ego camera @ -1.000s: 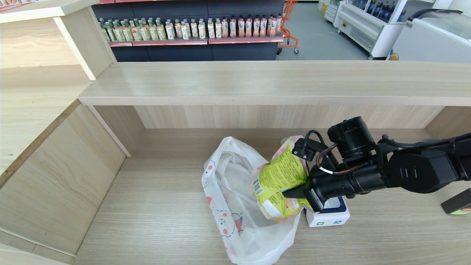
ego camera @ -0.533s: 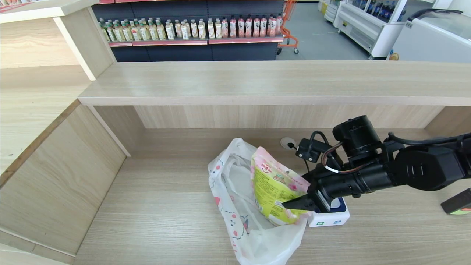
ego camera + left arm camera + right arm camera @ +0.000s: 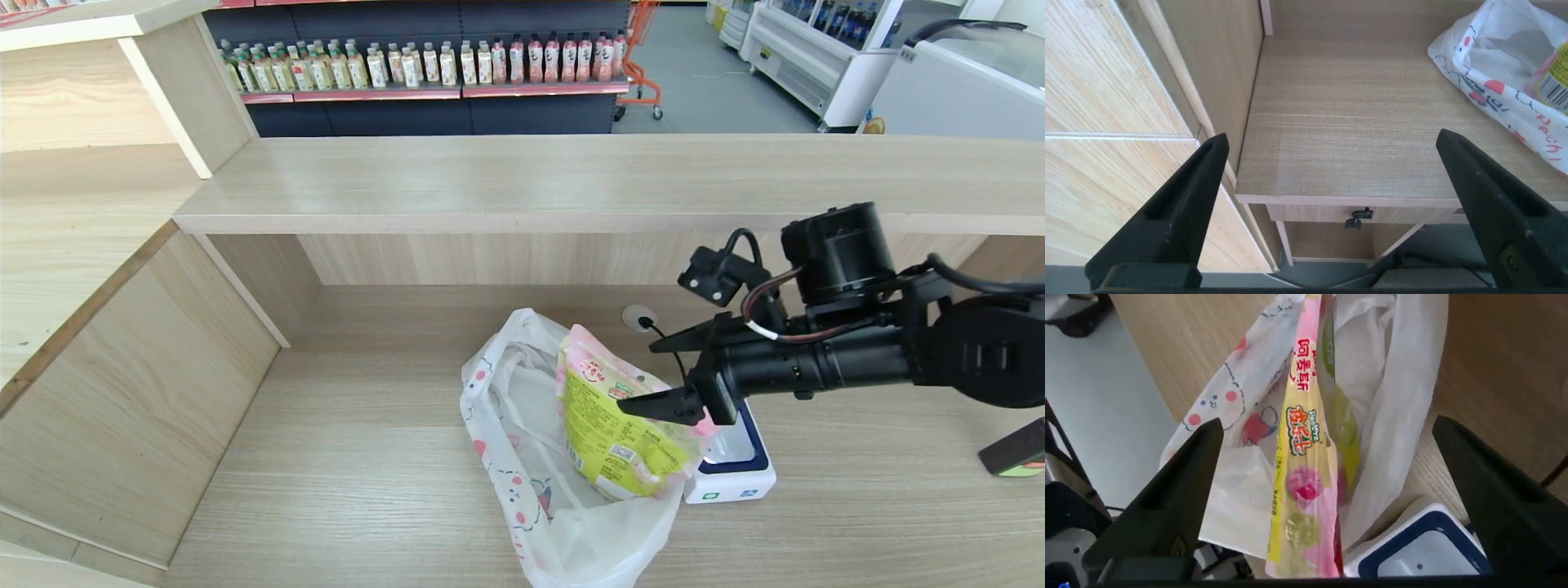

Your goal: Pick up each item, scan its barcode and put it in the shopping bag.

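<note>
From the head: finds the right hand (image 3: 638, 376) hanging above the open mouth of a white shopping bag (image 3: 514, 457) printed with pink cartoon figures, fingers spread wide apart and clamped on nothing. Sees a yellow-green snack pouch (image 3: 608, 437) with pink edges standing upright inside that bag, on the side nearest a white-and-blue scanner (image 3: 735, 478). Cannot tell whether the lower fingertip, just over the pouch's top edge, touches it. Places bag and scanner just beside each other on the pale wooden desk (image 3: 351, 474), with a round cable hole (image 3: 639, 317) behind them near the back wall and a dark object (image 3: 1016, 449) at the desk's far right edge. Notes a shelf of bottles (image 3: 424, 65) in the aisle beyond the raised ledge. From the left wrist: shows the left hand (image 3: 1333, 143) with fingers far apart, holding nothing, above the near edge of the desk (image 3: 1355, 122) and well apart from the bag (image 3: 1490, 49), with a corner of the pouch (image 3: 1553, 73) peeking out of it. From the right wrist: looks down between the parted fingers of the right hand (image 3: 1327, 429) onto the pouch (image 3: 1302, 457), seen edge-on inside the bag (image 3: 1396, 367), with no pad on it. Catches the scanner (image 3: 1421, 551) just beside the bag, and bare desk (image 3: 1511, 359) beyond.
</note>
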